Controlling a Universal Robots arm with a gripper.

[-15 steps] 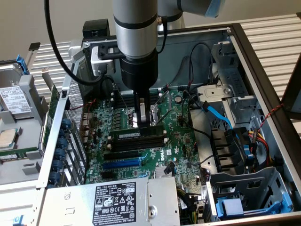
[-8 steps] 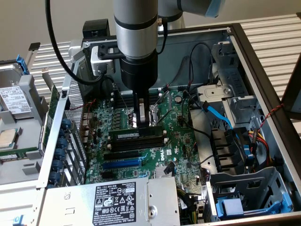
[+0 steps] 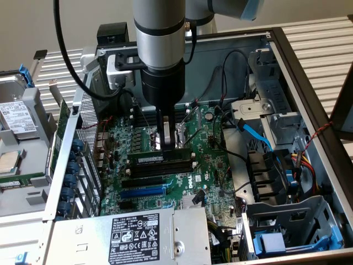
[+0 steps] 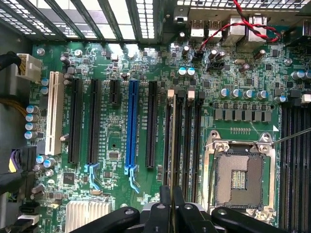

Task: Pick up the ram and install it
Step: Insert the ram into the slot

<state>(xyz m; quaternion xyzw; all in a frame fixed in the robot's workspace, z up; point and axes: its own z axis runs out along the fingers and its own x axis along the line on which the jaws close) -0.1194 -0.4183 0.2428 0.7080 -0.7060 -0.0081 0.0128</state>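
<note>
Open computer case (image 3: 309, 83), motherboard (image 3: 207, 165) exposed. The arm stands vertically over the middle of the board.

Gripper (image 3: 168, 144): the fingers are drawn narrow and clamp the ram (image 3: 157, 159) by its upper edge. In the wrist view the gripper (image 4: 171, 196) pinches the ram (image 4: 171, 141) edge-on, the stick showing as a thin line between the fingers.

Ram: upright on its long edge, parallel to the black memory slots (image 3: 160, 172) and at the near side of that bank, low against the board. Which slot it lines up with, and whether it is seated, cannot be told.

Surroundings: the blue expansion slot (image 3: 142, 192) lies nearer than the memory slots and is apart from the ram. In the wrist view the CPU socket (image 4: 240, 174) sits just beside the memory slots, on the side away from the blue expansion slot (image 4: 131, 126). The power supply (image 3: 138, 234) occupies the near edge of the case. A blue cable (image 3: 256, 135) runs at the exterior view's right, well apart from the gripper.
</note>
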